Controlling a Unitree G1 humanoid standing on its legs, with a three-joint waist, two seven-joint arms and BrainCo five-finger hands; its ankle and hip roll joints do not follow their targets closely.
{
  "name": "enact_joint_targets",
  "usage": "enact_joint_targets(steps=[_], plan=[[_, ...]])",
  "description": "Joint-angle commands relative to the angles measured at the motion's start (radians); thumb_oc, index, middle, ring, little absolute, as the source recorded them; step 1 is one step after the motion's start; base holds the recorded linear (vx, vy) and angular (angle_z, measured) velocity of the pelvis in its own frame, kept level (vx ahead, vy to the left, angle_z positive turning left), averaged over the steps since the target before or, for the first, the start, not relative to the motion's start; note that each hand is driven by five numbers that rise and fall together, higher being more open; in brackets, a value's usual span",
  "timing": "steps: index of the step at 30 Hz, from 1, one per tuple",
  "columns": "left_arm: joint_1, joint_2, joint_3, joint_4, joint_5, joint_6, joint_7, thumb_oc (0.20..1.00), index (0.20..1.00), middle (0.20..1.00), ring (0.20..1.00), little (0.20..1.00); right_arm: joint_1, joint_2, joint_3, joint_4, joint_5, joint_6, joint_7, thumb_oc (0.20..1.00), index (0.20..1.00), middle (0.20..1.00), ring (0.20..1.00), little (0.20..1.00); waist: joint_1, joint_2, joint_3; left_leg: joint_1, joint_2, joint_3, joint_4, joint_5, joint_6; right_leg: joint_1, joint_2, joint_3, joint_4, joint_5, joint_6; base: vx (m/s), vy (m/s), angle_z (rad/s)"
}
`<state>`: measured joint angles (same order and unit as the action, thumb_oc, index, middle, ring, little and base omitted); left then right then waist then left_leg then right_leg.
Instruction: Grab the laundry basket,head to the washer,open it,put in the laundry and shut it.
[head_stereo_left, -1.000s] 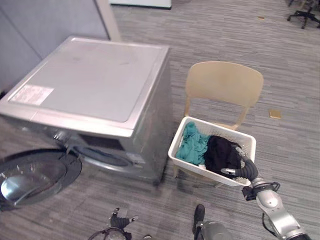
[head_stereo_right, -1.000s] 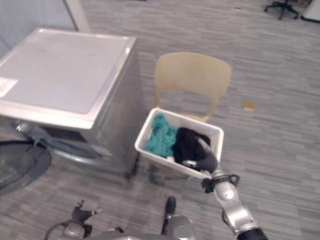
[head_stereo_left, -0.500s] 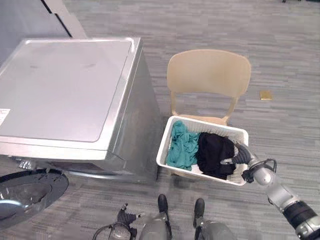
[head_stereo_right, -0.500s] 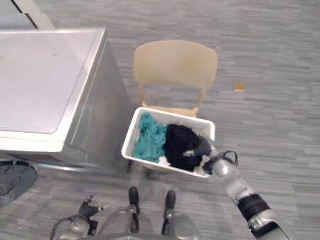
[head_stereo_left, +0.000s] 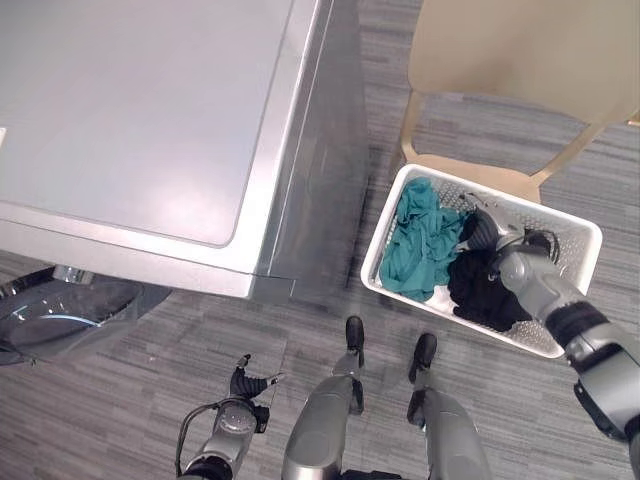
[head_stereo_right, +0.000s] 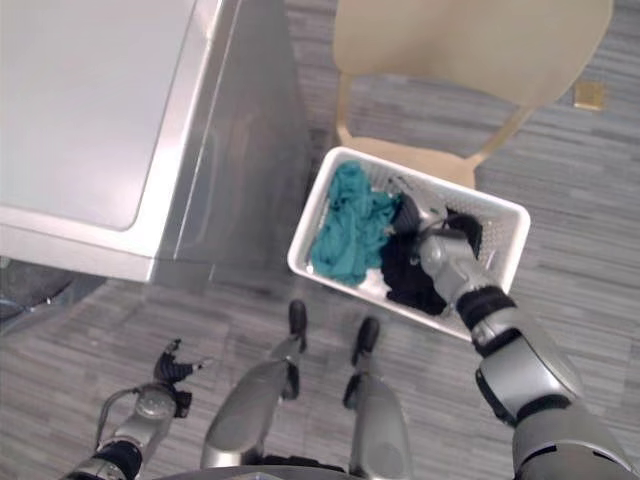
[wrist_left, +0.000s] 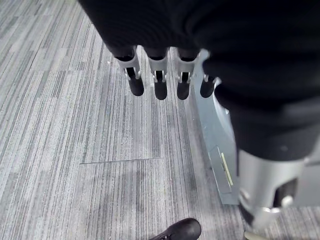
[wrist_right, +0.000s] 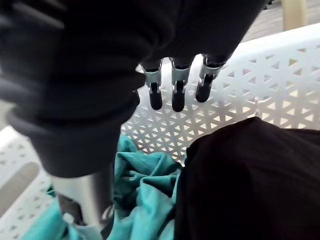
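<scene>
My right hand (head_stereo_left: 487, 228) hung inside the white laundry basket (head_stereo_left: 578, 236), its fingers (wrist_right: 173, 92) straight and apart just in front of the perforated far wall, holding nothing. Directly beneath the palm lay the teal garment (head_stereo_left: 418, 240), and just to its side the black garment (wrist_right: 240, 170), the two touching each other. So the laundry was not yet out: both pieces sat in the basket, and nothing was in my grasp. The basket stood on the seat of the tan chair (head_stereo_left: 520, 55), close beside the washer (head_stereo_left: 150, 110). I judged the carrying part done, since basket and machine were next to each other. The washer's door (head_stereo_left: 65, 322), well off from my right hand on the far side of the machine, looked swung open, so opening seemed done too. My left hand (wrist_left: 160, 80) hung low over bare floor, fingers relaxed and empty. Left to do, as I read it: grasp the clothes, load them, shut the door.
</scene>
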<state>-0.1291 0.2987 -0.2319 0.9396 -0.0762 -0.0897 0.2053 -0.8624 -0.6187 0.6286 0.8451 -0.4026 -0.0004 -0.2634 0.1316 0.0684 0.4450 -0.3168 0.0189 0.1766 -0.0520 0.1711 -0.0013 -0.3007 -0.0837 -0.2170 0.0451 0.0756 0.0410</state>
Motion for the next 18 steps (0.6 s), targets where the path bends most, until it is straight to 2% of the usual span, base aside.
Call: enact_joint_targets(steps=[1,6,7,8,9,13,16,18], plan=[[-0.018,0.038,-0.037,-0.016,-0.047,-0.042,0.041,1.0,1.0,1.0,1.0,1.0,-0.062,-0.025,0.051,0.033,-0.044,0.02,-0.069,1.0,1.0,1.0,1.0,1.0,0.0,-0.033,-0.023,-0.068,0.004,-0.043,0.109,-0.097,-0.049,-0.055,-0.043,0.042,0.053,-0.073,0.082,-0.04,0.008,0.1],[-0.053,0.037,-0.067,-0.029,-0.059,-0.041,0.051,1.0,1.0,1.0,1.0,1.0,-0.151,0.008,0.092,0.186,-0.014,0.043,-0.062,1.0,1.0,1.0,1.0,1.0,0.023,-0.03,0.007,-0.128,-0.005,-0.054,0.113,-0.083,-0.05,-0.099,-0.045,0.028,0.049,-0.059,0.085,-0.03,0.003,0.16],[-0.053,0.037,-0.067,-0.029,-0.059,-0.041,0.051,1.0,1.0,1.0,1.0,1.0,-0.151,0.008,0.092,0.187,-0.014,0.043,-0.062,0.862,0.862,0.862,0.862,0.862,0.023,-0.03,0.007,-0.128,-0.005,-0.054,0.113,-0.083,-0.05,-0.099,-0.045,0.028,0.049,-0.059,0.085,-0.01,-0.007,0.22],[-0.057,0.034,-0.072,-0.029,-0.059,-0.041,0.049,1.0,1.0,1.0,1.0,1.0,-0.15,0.02,0.093,0.191,-0.007,0.042,-0.059,0.862,0.862,0.862,0.862,0.862,0.025,-0.031,0.009,-0.131,-0.006,-0.056,0.113,-0.082,-0.05,-0.1,-0.045,0.027,0.048,-0.059,0.085,0.01,-0.018,0.22],[-0.06,0.031,-0.073,-0.028,-0.06,-0.037,0.049,1.0,1.0,1.0,1.0,1.0,-0.137,0.029,0.082,0.169,0.014,0.039,-0.059,0.2,0.2,0.2,0.2,0.2,0.027,-0.038,0.01,-0.131,-0.009,-0.061,0.111,-0.08,-0.049,-0.098,-0.044,0.022,0.045,-0.057,0.086,0.01,-0.027,0.15],[-0.065,0.026,-0.071,-0.022,-0.059,-0.033,0.047,1.0,1.0,1.0,1.0,1.0,-0.105,0.035,0.052,0.112,0.059,0.027,-0.063,0.2,0.2,0.2,0.2,0.2,0.024,-0.048,0.007,-0.117,-0.01,-0.065,0.104,-0.084,-0.048,-0.084,-0.044,0.022,0.035,-0.052,0.089,0.0,0.0,0.01],[-0.064,0.018,-0.059,-0.017,-0.062,-0.027,0.042,1.0,1.0,1.0,1.0,1.0,-0.06,0.039,-0.011,0.019,0.122,0.01,-0.074,0.2,0.2,0.2,0.2,0.2,0.018,-0.063,0.0,-0.091,-0.011,-0.067,0.101,-0.095,-0.045,-0.06,-0.043,0.023,0.024,-0.046,0.092,0.0,0.0,0.0],[-0.053,0.013,-0.047,-0.028,-0.063,-0.021,0.034,1.0,1.0,1.0,1.0,1.0,0.01,0.038,-0.096,-0.101,0.203,-0.012,-0.082,0.2,0.2,0.2,0.2,0.2,0.012,-0.079,-0.013,-0.054,-0.008,-0.062,0.1,-0.111,-0.043,-0.024,-0.043,0.025,0.007,-0.038,0.096,0.0,0.0,0.0]])
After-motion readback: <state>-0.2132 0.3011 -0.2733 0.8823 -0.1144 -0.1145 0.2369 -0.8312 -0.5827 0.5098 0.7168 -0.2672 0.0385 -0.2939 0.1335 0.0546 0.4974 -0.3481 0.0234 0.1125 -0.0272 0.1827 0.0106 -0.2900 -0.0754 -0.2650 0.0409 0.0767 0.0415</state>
